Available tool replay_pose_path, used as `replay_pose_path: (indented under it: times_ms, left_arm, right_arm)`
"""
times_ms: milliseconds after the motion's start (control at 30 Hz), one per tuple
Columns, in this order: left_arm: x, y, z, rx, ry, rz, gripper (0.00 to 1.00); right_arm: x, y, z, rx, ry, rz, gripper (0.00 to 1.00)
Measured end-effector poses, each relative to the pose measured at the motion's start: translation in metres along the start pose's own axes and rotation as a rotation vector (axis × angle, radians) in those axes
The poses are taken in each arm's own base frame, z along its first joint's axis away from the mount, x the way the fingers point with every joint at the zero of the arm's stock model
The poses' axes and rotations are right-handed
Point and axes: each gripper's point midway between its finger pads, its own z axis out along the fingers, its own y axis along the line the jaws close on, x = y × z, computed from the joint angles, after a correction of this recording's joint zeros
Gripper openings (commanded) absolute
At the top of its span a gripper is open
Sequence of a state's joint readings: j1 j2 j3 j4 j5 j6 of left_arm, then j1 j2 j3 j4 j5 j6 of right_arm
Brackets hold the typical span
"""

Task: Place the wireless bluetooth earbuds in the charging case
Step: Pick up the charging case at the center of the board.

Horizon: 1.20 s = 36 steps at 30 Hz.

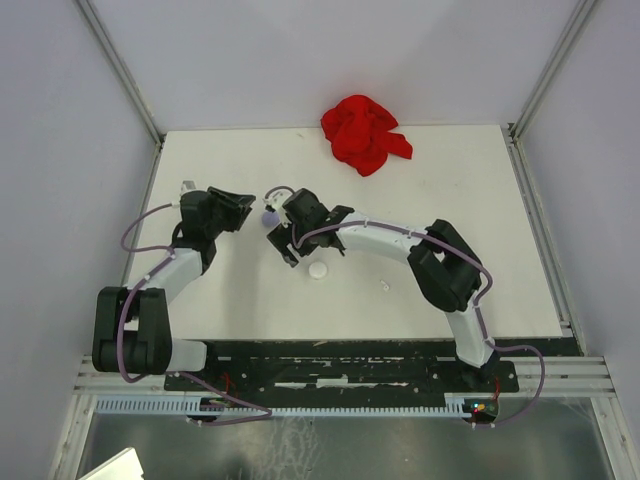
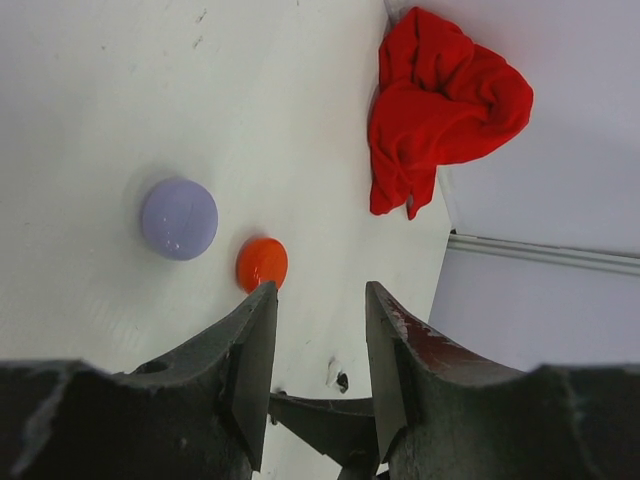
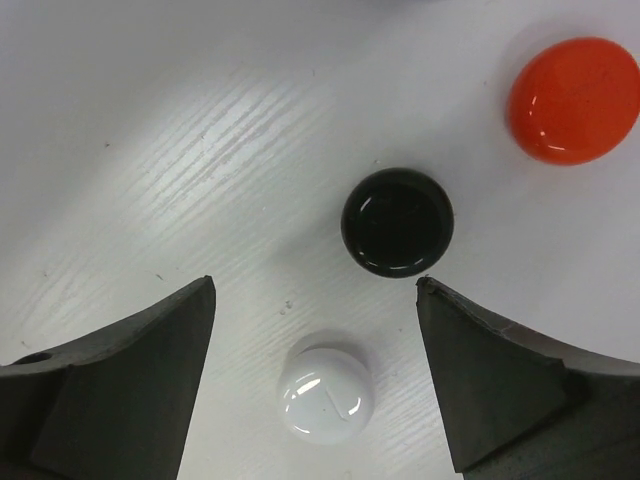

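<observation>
Round closed cases lie on the white table (image 1: pixel 450 200). In the right wrist view a white case (image 3: pixel 325 398) sits between the open fingers of my right gripper (image 3: pixel 315 290), with a black case (image 3: pixel 397 221) and an orange-red case (image 3: pixel 574 99) beyond. In the left wrist view a lilac case (image 2: pixel 179 218) and the orange-red case (image 2: pixel 262 263) lie ahead of my open, empty left gripper (image 2: pixel 320 300). A tiny white and black speck (image 2: pixel 340 378), perhaps an earbud, lies between its fingers. From above, the left gripper (image 1: pixel 243 208) and right gripper (image 1: pixel 284 243) are close together at table centre-left, near the white case (image 1: pixel 318 270).
A crumpled red cloth (image 1: pixel 365 132) lies at the table's far edge, and also shows in the left wrist view (image 2: pixel 440 100). A tiny white piece (image 1: pixel 384 287) lies right of the white case. Grey walls enclose the table on three sides.
</observation>
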State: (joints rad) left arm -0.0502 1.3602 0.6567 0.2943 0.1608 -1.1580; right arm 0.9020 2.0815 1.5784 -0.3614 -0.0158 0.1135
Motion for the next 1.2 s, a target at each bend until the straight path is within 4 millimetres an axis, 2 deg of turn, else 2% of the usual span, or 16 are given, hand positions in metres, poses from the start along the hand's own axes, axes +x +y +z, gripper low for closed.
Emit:
replay_pose_path:
  times_ms: [167, 433, 833, 1200]
  left_arm:
    - [0.006, -0.004, -0.002, 0.032, 0.037, 0.001, 0.45]
    - [0.015, -0.013, -0.001, 0.083, 0.089, 0.007, 0.45]
    - [0.021, -0.012, -0.001, 0.097, 0.129, 0.006, 0.45]
    - [0.018, -0.016, -0.002, 0.118, 0.130, 0.008, 0.45]
  right_arm:
    - [0.004, -0.017, -0.003, 0.018, 0.030, -0.011, 0.88]
    - [-0.004, -0.039, 0.003, 0.009, 0.037, -0.050, 0.88]
    - [0.011, -0.035, 0.020, -0.048, 0.103, -0.093, 0.86]
    - [0.015, -0.036, 0.031, -0.050, 0.119, -0.101, 0.78]
